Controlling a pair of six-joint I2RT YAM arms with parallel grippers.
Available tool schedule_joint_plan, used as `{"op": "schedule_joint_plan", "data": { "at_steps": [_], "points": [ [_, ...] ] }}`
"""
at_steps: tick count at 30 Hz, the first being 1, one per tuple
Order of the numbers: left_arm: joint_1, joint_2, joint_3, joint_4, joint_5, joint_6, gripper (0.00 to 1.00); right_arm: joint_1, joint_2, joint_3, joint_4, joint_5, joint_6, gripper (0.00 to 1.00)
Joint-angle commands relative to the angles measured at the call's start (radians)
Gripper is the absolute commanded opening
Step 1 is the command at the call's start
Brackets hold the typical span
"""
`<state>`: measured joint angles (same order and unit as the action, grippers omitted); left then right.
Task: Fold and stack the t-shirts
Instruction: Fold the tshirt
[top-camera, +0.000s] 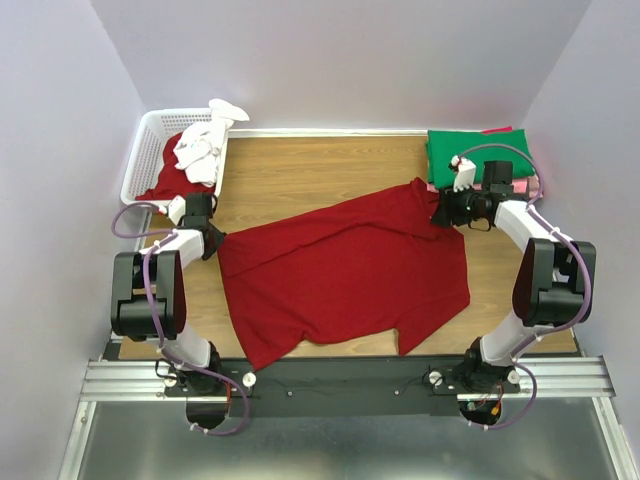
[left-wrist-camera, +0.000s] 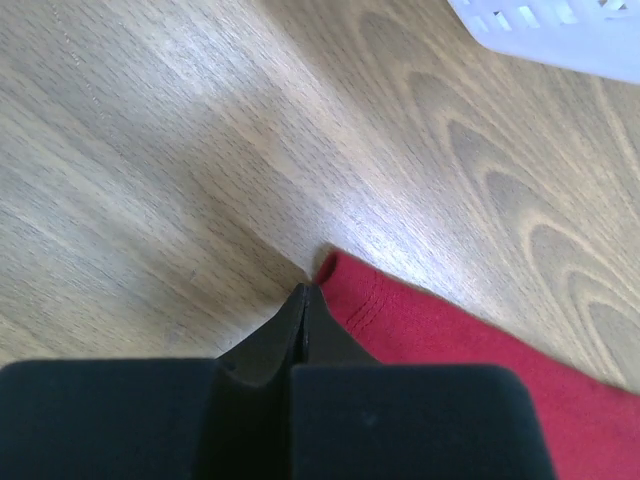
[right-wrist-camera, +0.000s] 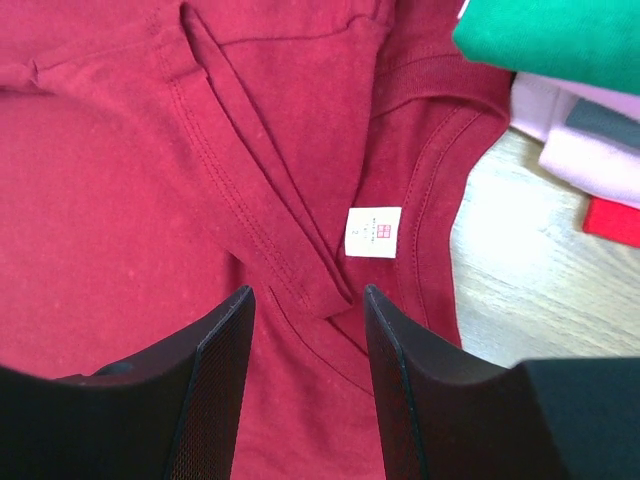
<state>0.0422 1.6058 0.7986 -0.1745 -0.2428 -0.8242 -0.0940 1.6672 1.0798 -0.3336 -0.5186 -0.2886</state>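
Left gripper (left-wrist-camera: 305, 292) clenched at hem corner of the dark red t-shirt (top-camera: 345, 275) spread across the table (top-camera: 300, 170), hold unsure, right gripper (right-wrist-camera: 306, 296) released above its collar; laying-flat step, next likely needs a collar pinch.

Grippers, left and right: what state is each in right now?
Left gripper: shut at the dark red t-shirt corner; cannot tell if cloth is pinched.
Right gripper: open over the shirt by the white neck label, holding nothing.

Soft matt t-shirt (top-camera: 345, 270), glossy wood table (top-camera: 300, 170)
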Motion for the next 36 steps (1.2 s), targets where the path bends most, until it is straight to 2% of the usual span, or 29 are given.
{"op": "schedule_joint_plan", "data": {
  "at_steps": [1, 7, 11, 17, 20, 21, 23, 24, 25, 27, 32, 36],
  "points": [
    [0.015, 0.034, -0.082, -0.195, -0.004, 0.007, 0.0, -0.01, -0.049, -0.007, 0.001, -0.024, -0.003, 0.55],
    [0.119, -0.055, -0.056, -0.255, -0.042, 0.046, 0.0, -0.01, -0.049, -0.004, -0.001, -0.046, -0.006, 0.55],
    [0.198, -0.101, -0.058, -0.263, -0.02, 0.06, 0.0, -0.012, -0.038, 0.006, -0.002, -0.078, -0.012, 0.55],
    [0.274, -0.141, -0.045, -0.263, 0.062, 0.115, 0.0, 0.01, 0.015, 0.075, -0.004, -0.172, -0.027, 0.55],
    [0.274, -0.251, -0.061, -0.195, 0.202, 0.209, 0.0, 0.02, 0.08, 0.15, -0.01, -0.181, -0.003, 0.55],
    [0.275, -0.285, -0.091, -0.122, 0.344, 0.242, 0.03, 0.026, 0.092, 0.166, -0.013, -0.181, 0.006, 0.55],
    [0.275, -0.375, -0.127, -0.06, 0.466, 0.278, 0.17, 0.031, 0.123, 0.199, -0.015, -0.185, 0.015, 0.55],
    [0.275, -0.398, -0.143, -0.039, 0.503, 0.272, 0.23, 0.033, 0.127, 0.206, -0.016, -0.19, 0.02, 0.55],
    [0.275, -0.417, -0.168, -0.024, 0.535, 0.27, 0.35, 0.033, 0.131, 0.206, -0.015, -0.192, 0.025, 0.55],
    [0.274, -0.434, -0.18, -0.029, 0.543, 0.272, 0.46, 0.033, 0.129, 0.193, -0.015, -0.193, 0.02, 0.55],
    [0.26, -0.309, -0.162, -0.056, 0.562, 0.289, 0.49, 0.033, 0.117, 0.163, -0.015, -0.179, 0.008, 0.55],
    [0.165, -0.202, -0.124, -0.085, 0.501, 0.292, 0.48, 0.033, 0.106, 0.157, -0.013, -0.181, 0.009, 0.56]
  ]
}}
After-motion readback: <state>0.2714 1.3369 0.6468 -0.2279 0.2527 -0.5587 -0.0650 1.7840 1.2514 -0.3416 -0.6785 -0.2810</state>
